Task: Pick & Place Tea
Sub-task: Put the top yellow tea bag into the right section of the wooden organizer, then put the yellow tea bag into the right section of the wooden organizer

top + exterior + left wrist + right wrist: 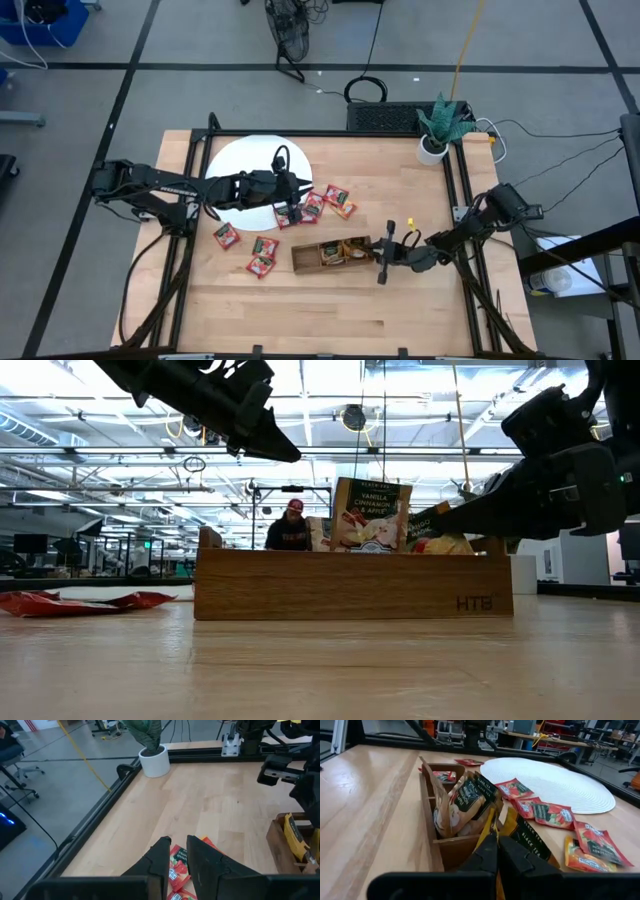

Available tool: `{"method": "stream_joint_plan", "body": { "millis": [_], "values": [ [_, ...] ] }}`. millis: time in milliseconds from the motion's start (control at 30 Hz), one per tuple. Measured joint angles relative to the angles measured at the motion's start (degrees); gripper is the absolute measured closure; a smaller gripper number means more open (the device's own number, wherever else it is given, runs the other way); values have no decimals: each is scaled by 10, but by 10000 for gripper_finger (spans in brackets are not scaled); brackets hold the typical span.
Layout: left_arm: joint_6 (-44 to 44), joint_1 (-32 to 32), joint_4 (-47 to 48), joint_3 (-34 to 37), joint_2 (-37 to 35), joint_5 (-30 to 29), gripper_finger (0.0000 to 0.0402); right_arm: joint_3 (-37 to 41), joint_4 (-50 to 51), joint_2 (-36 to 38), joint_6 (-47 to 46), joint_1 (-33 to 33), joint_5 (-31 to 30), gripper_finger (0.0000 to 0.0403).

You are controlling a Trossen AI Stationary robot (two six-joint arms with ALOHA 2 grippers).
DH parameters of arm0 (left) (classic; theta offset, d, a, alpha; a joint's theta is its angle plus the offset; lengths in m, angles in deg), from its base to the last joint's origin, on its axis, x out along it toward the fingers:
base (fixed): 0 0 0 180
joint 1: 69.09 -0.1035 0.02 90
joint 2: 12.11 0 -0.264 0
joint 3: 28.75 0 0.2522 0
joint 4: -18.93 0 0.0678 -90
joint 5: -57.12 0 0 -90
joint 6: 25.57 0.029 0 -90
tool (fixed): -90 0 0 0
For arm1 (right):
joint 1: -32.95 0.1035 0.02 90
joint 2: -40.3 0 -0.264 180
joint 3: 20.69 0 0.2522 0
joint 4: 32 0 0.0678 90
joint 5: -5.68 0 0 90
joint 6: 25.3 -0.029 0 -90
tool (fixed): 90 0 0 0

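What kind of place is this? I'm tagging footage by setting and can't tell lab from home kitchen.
Most likely a robotics lab or workshop, not a home. The low view shows an open hall with exposed ceiling trusses and strip lights. The wooden table sits in a black metal frame on a taped concrete floor, with cables trailing.

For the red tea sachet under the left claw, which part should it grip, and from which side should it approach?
Judging from the views, grip the red sachet by one free edge, coming straight down from above. It lies flat on the table, so only its thin edges offer a hold. The left claw already stands over it with fingers slightly apart.
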Motion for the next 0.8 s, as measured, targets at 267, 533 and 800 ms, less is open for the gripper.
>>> {"method": "stream_joint_plan", "body": {
  "millis": [267,533,800],
  "values": [
    [0,0,0,0,0,0,330,0,3,7,47,0,0,354],
    [0,0,1,0,0,0,330,0,-14,7,78,0,-1,287],
    [-4,0,2,0,0,0,330,0,-78,55,177,1,-61,262]
  ]
}}
